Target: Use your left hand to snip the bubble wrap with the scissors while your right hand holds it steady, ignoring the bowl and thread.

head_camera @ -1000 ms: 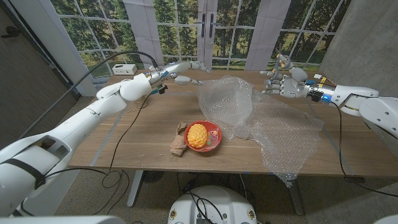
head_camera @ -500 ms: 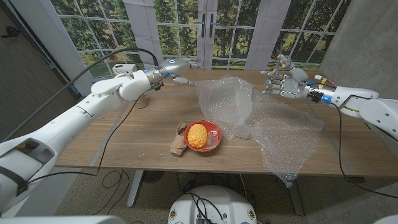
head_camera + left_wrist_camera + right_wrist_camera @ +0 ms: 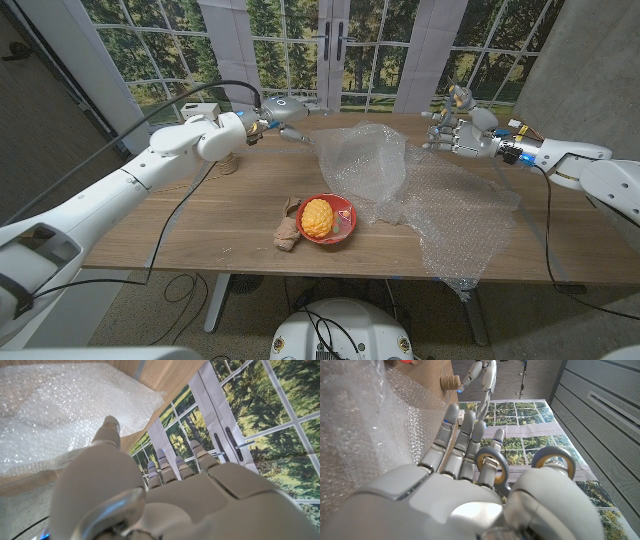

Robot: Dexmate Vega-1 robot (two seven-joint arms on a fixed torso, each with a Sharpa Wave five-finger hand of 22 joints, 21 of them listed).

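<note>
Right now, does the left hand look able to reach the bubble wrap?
Probably yes: the left hand is open close beside the bubble wrap, and only bare table lies between them.

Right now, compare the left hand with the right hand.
The left hand holds nothing, fingers stretched out; the right hand has the scissors looped on its fingers. The left hand is beside the bubble wrap; the right hand is at its far edge. Both hover over the far side of the table.

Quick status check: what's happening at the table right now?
Left hand open, hovering beside the bubble wrap. Right hand holds the scissors, raised over wrap's far side. Bowl beside wrap.
</note>
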